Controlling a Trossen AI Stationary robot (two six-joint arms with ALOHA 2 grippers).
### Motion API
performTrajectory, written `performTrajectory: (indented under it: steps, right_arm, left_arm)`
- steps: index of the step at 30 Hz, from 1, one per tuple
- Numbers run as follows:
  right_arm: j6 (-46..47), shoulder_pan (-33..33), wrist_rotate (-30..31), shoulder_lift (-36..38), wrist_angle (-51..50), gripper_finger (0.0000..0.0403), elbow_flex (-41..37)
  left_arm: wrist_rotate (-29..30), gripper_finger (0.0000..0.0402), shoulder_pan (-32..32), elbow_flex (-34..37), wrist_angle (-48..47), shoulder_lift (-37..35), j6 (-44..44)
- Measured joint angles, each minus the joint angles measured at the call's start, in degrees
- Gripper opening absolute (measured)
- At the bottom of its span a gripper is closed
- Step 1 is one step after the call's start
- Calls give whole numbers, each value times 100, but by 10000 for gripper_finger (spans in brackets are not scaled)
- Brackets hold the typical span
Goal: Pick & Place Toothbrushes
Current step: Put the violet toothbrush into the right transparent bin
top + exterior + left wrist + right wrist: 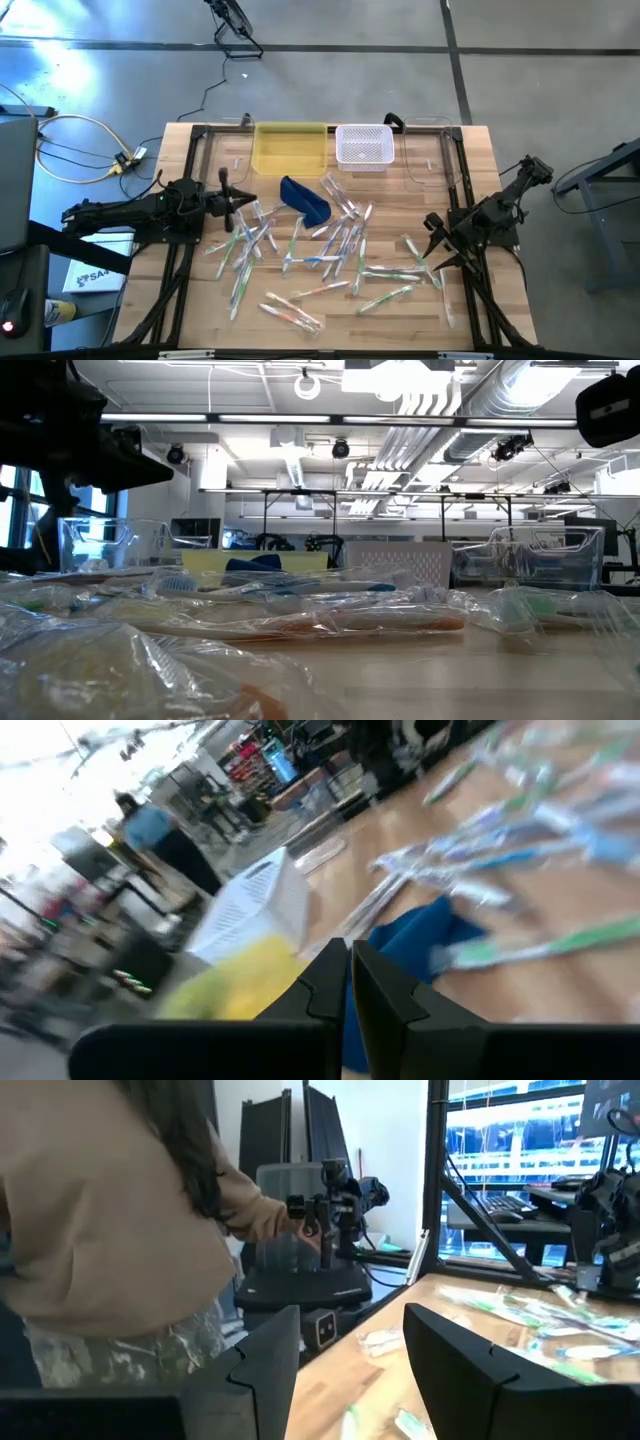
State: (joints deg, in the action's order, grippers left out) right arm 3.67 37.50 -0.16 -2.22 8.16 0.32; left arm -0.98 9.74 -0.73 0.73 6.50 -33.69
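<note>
Toothbrushes (pixel 330 250) lie scattered across the bench (pixel 480 160), unsorted. Left gripper (pixel 236 196) beside them, jaws pressed together, empty; right gripper (pixel 432 238) spread, seemingly ready to grasp.

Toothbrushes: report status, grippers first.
Left gripper shut, empty, beside the blue pouch. Right gripper open, empty, at the table's right edge. Toothbrushes scattered across the table, none picked.

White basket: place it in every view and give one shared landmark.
High: white basket at the far edge, right of the yellow bin.
Low: centre background.
Left wrist: centre-left, beside the yellow bin.
Right wrist: not in it.
Landmark: yellow bin.
</note>
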Motion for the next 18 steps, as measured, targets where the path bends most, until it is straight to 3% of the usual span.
performTrajectory:
  steps: [5, 9, 18]
  right_arm:
    - [1065, 0, -7, 0, 237, 174, 1]
    - [1133, 0, -7, 2, 481, 174, 0]
    - [1175, 0, 3, 2, 1340, 174, 0]
  left_arm:
    - [-237, 17, 0, 0, 8, 1, 1675]
    - [-221, 17, 0, 0, 38, 0, 3341]
    - [-102, 17, 0, 0, 39, 1, 3722]
